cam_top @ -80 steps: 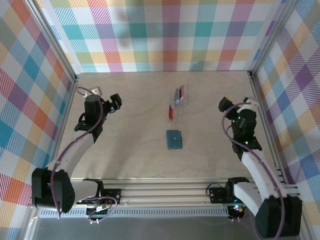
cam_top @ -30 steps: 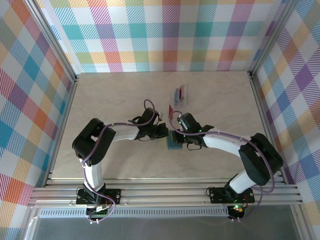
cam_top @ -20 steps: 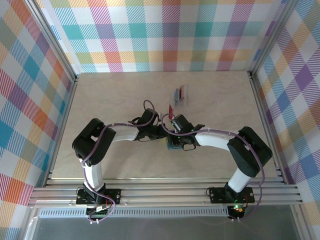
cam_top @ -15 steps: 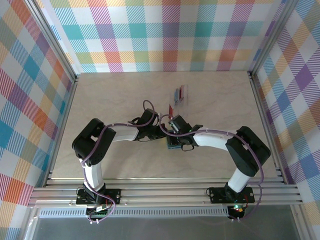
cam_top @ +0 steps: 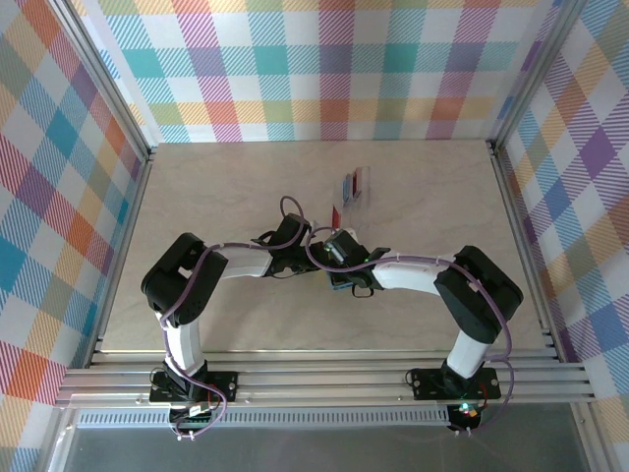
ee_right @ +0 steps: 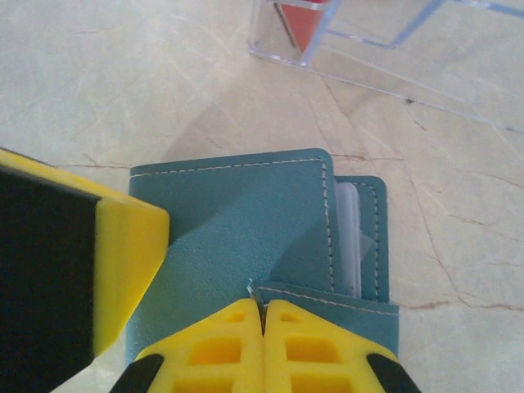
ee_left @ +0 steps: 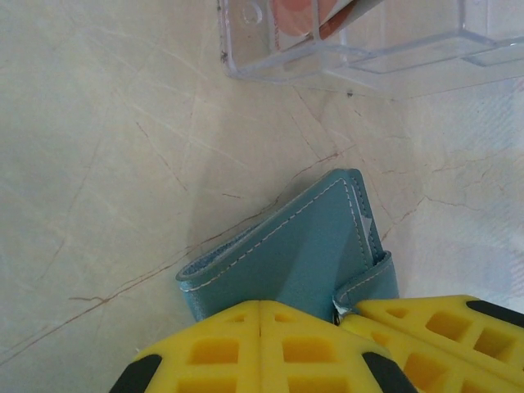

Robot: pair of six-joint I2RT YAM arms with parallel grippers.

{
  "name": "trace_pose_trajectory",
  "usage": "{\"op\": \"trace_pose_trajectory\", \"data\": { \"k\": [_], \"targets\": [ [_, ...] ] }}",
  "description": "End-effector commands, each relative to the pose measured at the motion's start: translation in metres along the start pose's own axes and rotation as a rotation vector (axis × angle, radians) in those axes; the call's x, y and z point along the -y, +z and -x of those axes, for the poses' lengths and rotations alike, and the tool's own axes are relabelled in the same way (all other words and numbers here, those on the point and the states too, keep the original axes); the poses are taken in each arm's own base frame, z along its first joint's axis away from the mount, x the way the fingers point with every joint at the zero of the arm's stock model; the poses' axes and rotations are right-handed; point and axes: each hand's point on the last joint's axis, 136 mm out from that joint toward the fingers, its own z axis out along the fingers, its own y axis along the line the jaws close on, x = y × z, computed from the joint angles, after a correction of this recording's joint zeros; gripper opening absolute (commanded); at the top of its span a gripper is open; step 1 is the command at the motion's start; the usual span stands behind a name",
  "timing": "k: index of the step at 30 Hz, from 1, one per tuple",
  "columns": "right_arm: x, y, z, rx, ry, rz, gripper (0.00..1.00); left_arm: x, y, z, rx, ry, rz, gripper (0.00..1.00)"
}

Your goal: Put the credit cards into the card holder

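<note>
Card holder (ee_right: 237, 221): pinned to bench (ee_left: 98, 164) by closed left fingers (ee_left: 221, 344), likely so closed right fingers (ee_right: 319, 344) can lift snap tab (ee_right: 327, 296).

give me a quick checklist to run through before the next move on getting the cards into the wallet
1. Teal folding soft wallet opened for cards: not ok. Its cover is folded over and just a strip of the clear inner pocket shows.
2. Left gripper set at the wallet's edge, jaws shut: ok.
3. Right gripper at the snap tab, jaws shut: ok.
4. Tab actually pinched between the right jaws: cannot tell.
5. A card in hand: not ok. The red flat plastic card stands in the clear plastic case.
6. The two grippers apart from each other: cannot tell, they sit very close.
</note>
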Motion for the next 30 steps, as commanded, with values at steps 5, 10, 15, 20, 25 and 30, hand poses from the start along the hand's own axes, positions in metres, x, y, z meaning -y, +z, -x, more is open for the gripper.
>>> {"op": "trace_pose_trajectory", "data": {
  "k": [5,10,15,20,25,30],
  "targets": [
    [-0.002,-0.039,-0.013,-0.040,0.031,0.094,0.00,-0.042,0.000,-0.034,-0.077,-0.012,0.154,0.00],
    [0.002,-0.063,-0.010,-0.021,0.057,0.114,0.00,-0.049,-0.004,-0.038,-0.073,-0.007,0.179,0.00],
    [0.036,-0.056,-0.022,-0.018,0.144,0.012,0.00,-0.043,-0.010,-0.045,-0.078,0.020,0.159,0.00],
    [0.063,-0.034,-0.043,-0.011,0.256,-0.076,0.01,-0.034,-0.012,-0.048,-0.086,0.058,0.146,0.00],
    [0.084,-0.031,-0.053,0.033,0.326,-0.161,0.12,-0.026,-0.012,-0.051,-0.087,0.088,0.134,0.00],
    [0.097,-0.047,-0.045,0.093,0.317,-0.233,0.33,-0.024,-0.008,-0.057,-0.098,0.078,0.127,0.00]
  ]
}}
